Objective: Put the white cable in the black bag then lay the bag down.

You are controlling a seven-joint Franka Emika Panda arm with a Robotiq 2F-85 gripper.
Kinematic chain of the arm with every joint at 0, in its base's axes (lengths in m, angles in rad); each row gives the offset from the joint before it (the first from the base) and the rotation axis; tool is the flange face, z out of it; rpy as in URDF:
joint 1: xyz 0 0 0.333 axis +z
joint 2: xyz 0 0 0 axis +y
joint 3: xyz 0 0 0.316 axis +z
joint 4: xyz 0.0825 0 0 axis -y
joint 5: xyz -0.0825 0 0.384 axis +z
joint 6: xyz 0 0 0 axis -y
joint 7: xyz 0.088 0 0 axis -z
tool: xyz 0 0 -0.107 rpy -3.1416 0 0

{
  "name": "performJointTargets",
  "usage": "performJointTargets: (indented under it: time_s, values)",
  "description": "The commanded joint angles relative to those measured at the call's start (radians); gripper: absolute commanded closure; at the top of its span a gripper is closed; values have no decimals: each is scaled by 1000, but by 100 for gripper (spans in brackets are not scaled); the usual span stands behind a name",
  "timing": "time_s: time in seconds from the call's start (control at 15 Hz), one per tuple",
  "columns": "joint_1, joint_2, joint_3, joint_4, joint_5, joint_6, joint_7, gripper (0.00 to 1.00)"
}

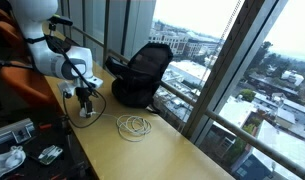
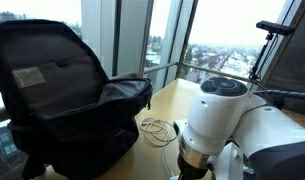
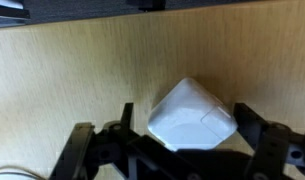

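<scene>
The white cable (image 1: 134, 125) lies in loose coils on the wooden table, also seen in an exterior view (image 2: 157, 128). Its white square charger block (image 3: 192, 115) sits on the table between my fingers in the wrist view. My gripper (image 3: 185, 128) is lowered to the table (image 1: 85, 106) and open, its fingers on either side of the block, with a sliver of wood showing at the left finger. The black bag (image 1: 142, 72) stands upright against the window, unzipped with its flap open (image 2: 62, 90). In one exterior view the fingers are out of the picture.
The wooden table (image 1: 162, 150) runs along tall windows. An orange chair (image 1: 12, 50) stands behind the arm. Dark clutter with white and grey gadgets (image 1: 22, 150) lies at the table's near corner.
</scene>
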Motion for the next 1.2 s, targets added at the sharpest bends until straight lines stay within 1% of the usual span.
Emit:
performJointTargets:
  time_s: [0.0, 0.13, 0.2, 0.27, 0.4, 0.6, 0.73, 0.87, 0.93, 1.07, 1.13]
  values:
    - [-34, 17, 26, 16, 11, -6, -29, 0]
    - [-45, 26, 34, 25, 12, -6, -38, 0]
    - [-52, 30, 37, 28, 12, -4, -43, 9]
    - [-56, 36, 39, 33, 12, -4, -47, 28]
    - [-66, 41, 45, 41, 16, -6, -58, 41]
    - [-75, 40, 51, 49, 21, -8, -71, 42]
    - [-68, 17, 44, 41, 15, -18, -68, 42]
    - [-50, -39, 23, 15, -2, -35, -56, 42]
    - [-32, -90, 1, -7, -20, -52, -44, 42]
    - [0, -192, -44, -41, -74, -93, -15, 42]
    - [14, -242, -67, -51, -120, -118, 9, 42]
